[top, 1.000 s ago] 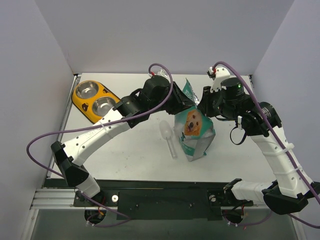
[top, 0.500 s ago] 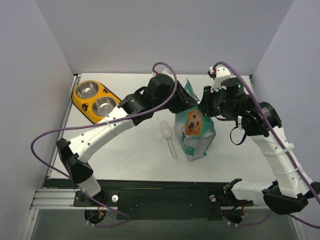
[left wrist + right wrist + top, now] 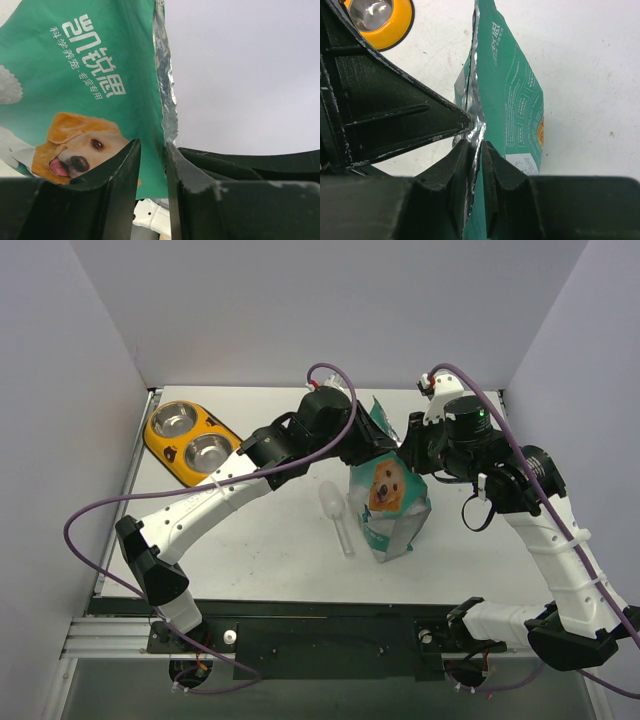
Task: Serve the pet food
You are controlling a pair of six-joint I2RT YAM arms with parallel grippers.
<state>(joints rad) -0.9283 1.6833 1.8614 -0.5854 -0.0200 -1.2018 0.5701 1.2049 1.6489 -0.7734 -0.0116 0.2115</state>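
Overhead: the pet food pouch [image 3: 388,502] stands upright on the table [image 3: 270,540], a clear scoop [image 3: 338,512] just beside it, with the left claw [image 3: 383,447] and right claw [image 3: 408,452] meeting at its top. Left wrist: fingers [image 3: 120,172] straddle the torn foil edge; whether they grip it cannot be told. Right wrist: fingers [image 3: 455,170] stand slightly open around the foil seam.

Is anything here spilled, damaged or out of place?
I see no spill. The pouch stands upright, but its silver top edge looks crumpled and ragged where the right pincer stands slightly open around it. The scoop lies beside it.
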